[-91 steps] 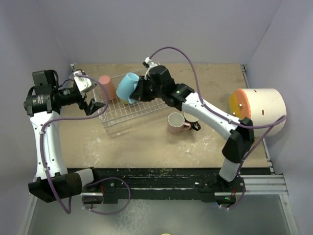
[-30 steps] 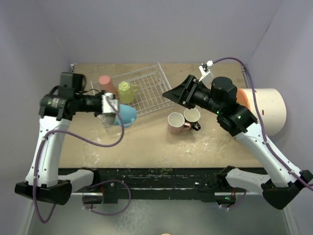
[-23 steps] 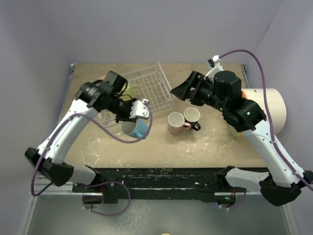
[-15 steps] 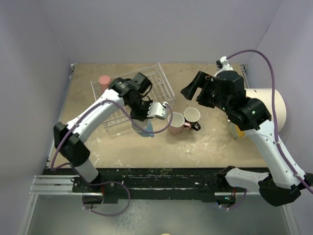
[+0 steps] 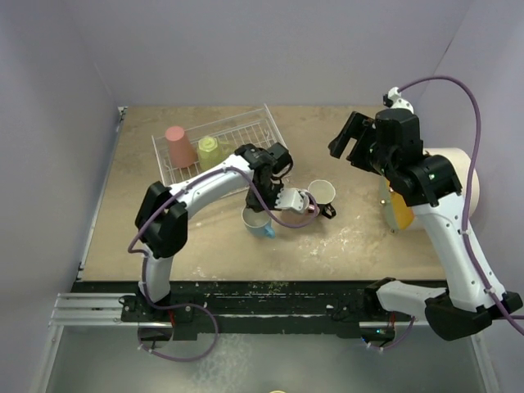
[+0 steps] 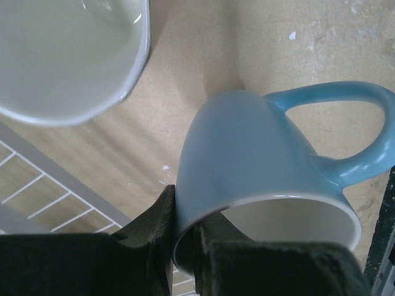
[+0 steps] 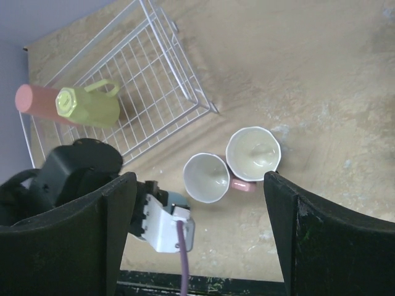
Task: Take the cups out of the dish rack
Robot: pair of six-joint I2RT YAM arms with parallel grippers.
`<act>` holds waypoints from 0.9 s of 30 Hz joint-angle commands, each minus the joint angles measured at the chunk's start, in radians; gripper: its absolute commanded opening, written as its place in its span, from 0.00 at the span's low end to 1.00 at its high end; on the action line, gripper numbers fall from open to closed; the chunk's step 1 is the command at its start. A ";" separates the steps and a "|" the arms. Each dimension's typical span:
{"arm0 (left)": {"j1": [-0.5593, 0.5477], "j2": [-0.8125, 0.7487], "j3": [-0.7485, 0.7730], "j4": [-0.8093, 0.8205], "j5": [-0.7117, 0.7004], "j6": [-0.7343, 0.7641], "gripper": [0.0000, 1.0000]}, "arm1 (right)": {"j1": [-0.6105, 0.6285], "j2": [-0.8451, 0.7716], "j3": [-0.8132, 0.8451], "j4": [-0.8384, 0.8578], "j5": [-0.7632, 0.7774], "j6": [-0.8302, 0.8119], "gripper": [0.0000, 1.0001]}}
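My left gripper (image 5: 264, 213) (image 6: 185, 217) is shut on the rim of the light blue cup (image 5: 259, 223) (image 6: 247, 154), one finger inside and one outside. The cup hangs low over the table, just left of the light pink cup (image 5: 300, 201) (image 7: 207, 177). Beside that cup stands the black cup (image 5: 322, 193) (image 7: 253, 153). The coral-red cup (image 5: 176, 145) (image 7: 37, 98) and the yellow-green cup (image 5: 210, 149) (image 7: 92, 105) sit in the white wire dish rack (image 5: 246, 139) (image 7: 154, 80). My right gripper (image 5: 354, 141) (image 7: 199, 185) is open and empty, high above the table at the back right.
A big cream cylinder (image 5: 446, 176) with an orange-yellow face lies at the right edge, under my right arm. My left arm stretches across the rack's front corner. Purple walls close in the table at the back and sides.
My left arm swung the light blue cup from the rack's front edge rightward to beside the pink cup. My right gripper drew back to the right and its jaws widened.
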 commanded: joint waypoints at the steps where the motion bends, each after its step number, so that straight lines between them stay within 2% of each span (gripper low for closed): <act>1: -0.023 0.054 0.063 0.012 -0.055 -0.052 0.00 | -0.015 -0.016 0.033 0.003 0.019 -0.036 0.85; 4: -0.026 0.088 0.067 0.000 -0.059 -0.061 0.00 | -0.018 -0.033 0.013 0.011 0.011 -0.035 0.85; 6: -0.026 0.097 0.062 0.010 -0.052 -0.069 0.03 | -0.020 -0.041 0.007 0.012 0.009 -0.034 0.86; 9: -0.031 0.098 0.069 0.021 -0.048 -0.078 0.25 | -0.021 -0.048 0.007 0.016 0.002 -0.035 0.86; 12: -0.034 0.076 0.071 0.025 -0.038 -0.074 0.67 | -0.020 -0.050 0.009 0.019 -0.010 -0.037 0.86; 14: -0.034 0.049 0.069 0.032 -0.047 -0.071 0.76 | -0.020 -0.051 0.005 0.027 -0.018 -0.039 0.86; 17: -0.032 -0.008 0.071 0.034 -0.071 -0.067 0.96 | -0.020 -0.047 0.000 0.042 -0.033 -0.044 0.86; 18: -0.032 -0.031 0.076 0.033 -0.081 -0.067 1.00 | -0.020 -0.041 -0.002 0.052 -0.043 -0.048 0.87; 24: -0.025 -0.211 0.107 -0.003 -0.142 -0.065 0.99 | -0.021 0.060 0.009 0.161 -0.098 -0.089 1.00; 27: 0.022 -0.316 0.124 -0.055 -0.116 -0.074 0.99 | -0.020 0.145 0.028 0.266 -0.125 -0.138 1.00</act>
